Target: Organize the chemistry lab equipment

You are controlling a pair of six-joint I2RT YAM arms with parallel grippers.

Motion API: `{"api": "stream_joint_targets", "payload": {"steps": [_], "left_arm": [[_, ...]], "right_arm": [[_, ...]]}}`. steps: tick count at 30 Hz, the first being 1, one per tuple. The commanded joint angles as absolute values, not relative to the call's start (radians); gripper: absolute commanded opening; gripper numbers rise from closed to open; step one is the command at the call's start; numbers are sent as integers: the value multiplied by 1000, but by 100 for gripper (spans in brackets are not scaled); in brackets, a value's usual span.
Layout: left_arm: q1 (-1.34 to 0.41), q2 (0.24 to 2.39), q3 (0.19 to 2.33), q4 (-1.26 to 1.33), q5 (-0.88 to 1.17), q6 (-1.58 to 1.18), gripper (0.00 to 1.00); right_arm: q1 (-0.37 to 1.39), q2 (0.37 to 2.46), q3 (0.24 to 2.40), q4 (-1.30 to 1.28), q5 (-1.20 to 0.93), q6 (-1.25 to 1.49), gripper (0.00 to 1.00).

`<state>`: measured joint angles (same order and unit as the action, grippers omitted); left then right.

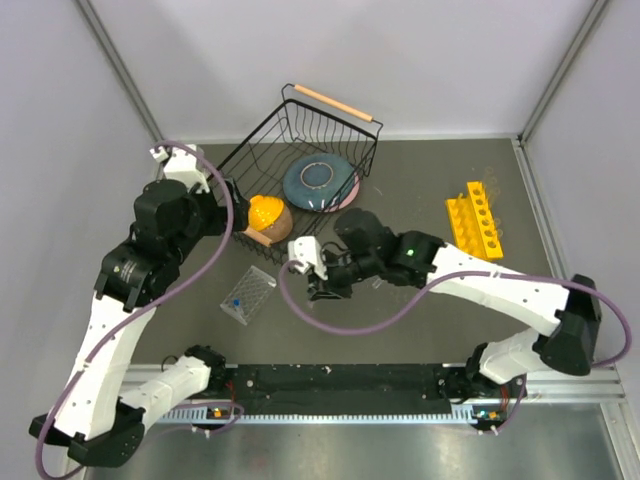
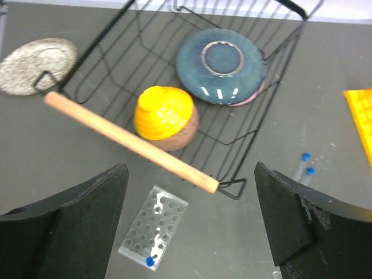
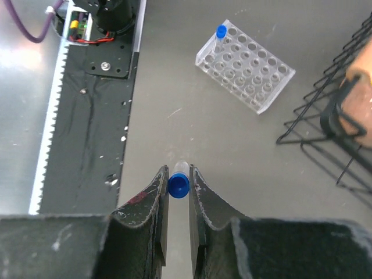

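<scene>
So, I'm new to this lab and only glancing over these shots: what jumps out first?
The black wire basket at the back draws the eye first, holding a blue plate and an orange bowl. Next comes the bright yellow rack on the right side. Near the middle, the right hand pinches a small blue-capped tube, with the clear rack to its left in the top view.

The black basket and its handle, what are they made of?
The black wire basket looks like metal wire with a dark, slightly glossy coating, bent into thin, stiff bars. Its handle looks like bare, matte wood: pale tan, round and unpainted.
</scene>
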<state>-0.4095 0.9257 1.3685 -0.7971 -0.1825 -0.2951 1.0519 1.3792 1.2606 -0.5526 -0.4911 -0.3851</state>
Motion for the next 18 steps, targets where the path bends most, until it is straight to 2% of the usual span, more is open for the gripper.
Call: {"api": "stream_joint_targets", "payload": {"steps": [1, 6, 18], "left_arm": [[-387, 867, 1425, -839, -307, -296, 95], [-385, 815, 1420, -859, -337, -287, 95], [-387, 732, 1362, -897, -368, -272, 95]], "right_arm": [[1130, 1445, 1321, -407, -404, -518, 5], [1233, 1616, 1391, -308, -380, -565, 5], [1256, 1923, 1641, -204, -313, -528, 6]]}}
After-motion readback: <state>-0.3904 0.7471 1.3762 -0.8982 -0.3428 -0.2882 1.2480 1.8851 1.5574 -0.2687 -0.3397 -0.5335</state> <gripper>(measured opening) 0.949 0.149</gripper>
